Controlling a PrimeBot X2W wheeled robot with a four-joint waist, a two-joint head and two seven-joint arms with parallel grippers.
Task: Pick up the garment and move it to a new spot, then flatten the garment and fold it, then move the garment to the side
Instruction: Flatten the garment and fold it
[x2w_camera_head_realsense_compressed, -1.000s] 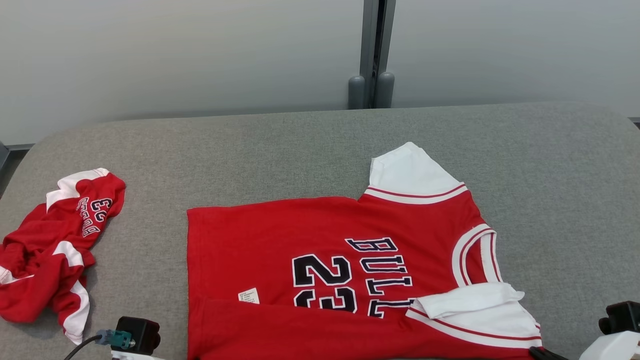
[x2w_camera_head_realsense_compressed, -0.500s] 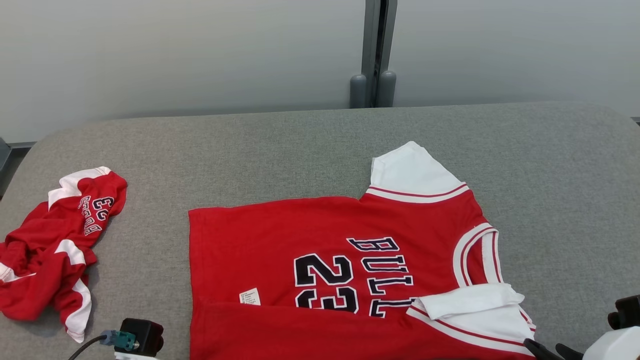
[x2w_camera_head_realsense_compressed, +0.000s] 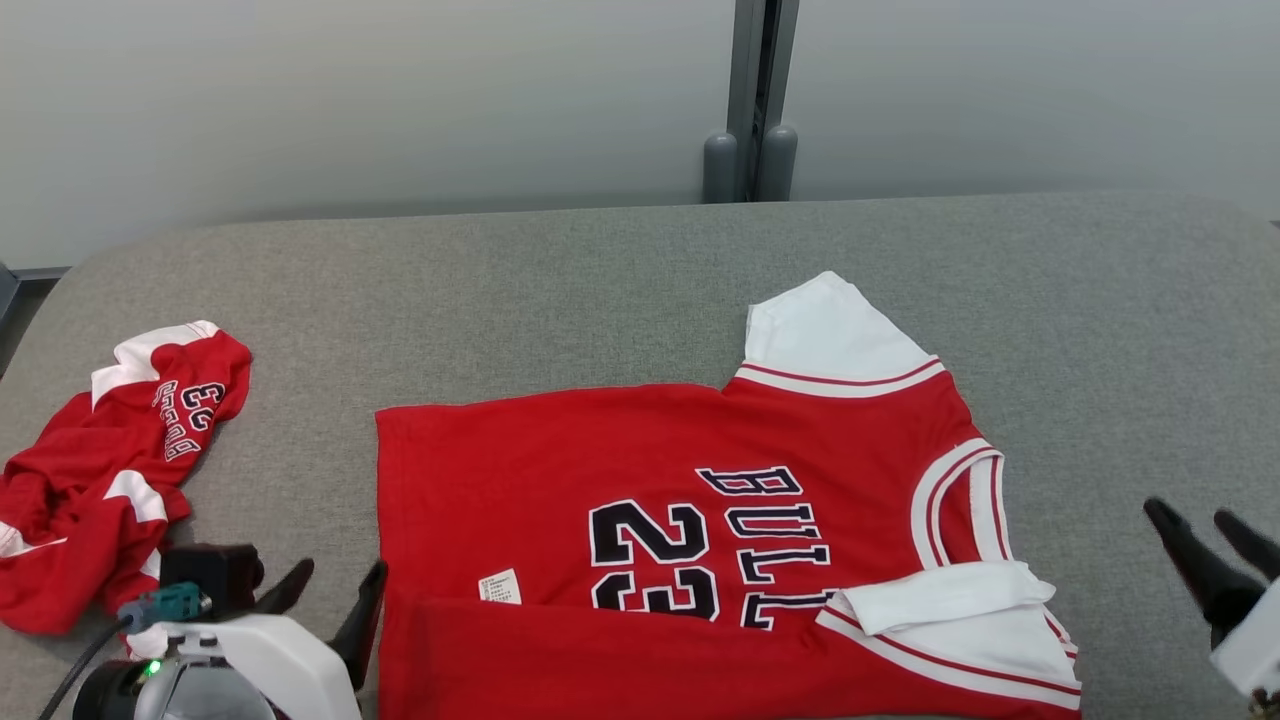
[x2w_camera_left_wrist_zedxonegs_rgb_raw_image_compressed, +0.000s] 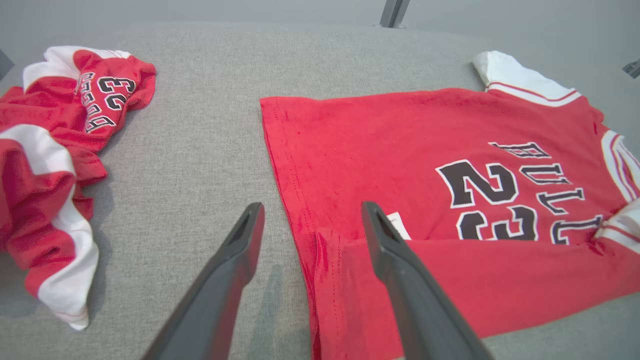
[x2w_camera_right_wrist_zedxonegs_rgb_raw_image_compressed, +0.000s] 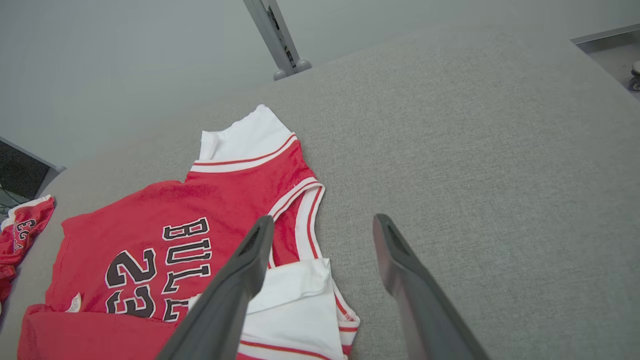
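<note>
Since a second back, both grippers have been brought up further into the head view and spread right open, so nothing is gripped by either one now. At the lower left, the left gripper (x2w_camera_head_realsense_compressed: 338, 580) is seen with jaws wide apart, parked right at the hem corner of the red jersey (x2w_camera_head_realsense_compressed: 560, 460). From the left wrist view, one finger (x2w_camera_left_wrist_zedxonegs_rgb_raw_image_compressed: 400, 270) is placed over the folded-up near edge and the other over the bare grey table (x2w_camera_head_realsense_compressed: 600, 290). Whether the cloth is actually touched can't be told, tbh. At the lower right, the right gripper (x2w_camera_head_realsense_compressed: 1190, 512) is also held wide open with nothing in it, over bare table near the collar end of the jersey.

The jersey itself is laid out flat in the middle of the table, print side up, hem toward the robot's left and collar toward its right. Its near long edge is folded over into a folded strip (x2w_camera_head_realsense_compressed: 620, 660), and the near white sleeve (x2w_camera_head_realsense_compressed: 950, 600) is tucked over on top. The far white sleeve (x2w_camera_head_realsense_compressed: 830, 335) is left sticking out toward the wall (x2w_camera_head_realsense_compressed: 400, 100). A small white tag (x2w_camera_head_realsense_compressed: 498, 587) is shown just above the fold line. A crumpled second jersey (x2w_camera_head_realsense_compressed: 90, 480) is bunched at the table's left end, well apart from the flat one.
</note>
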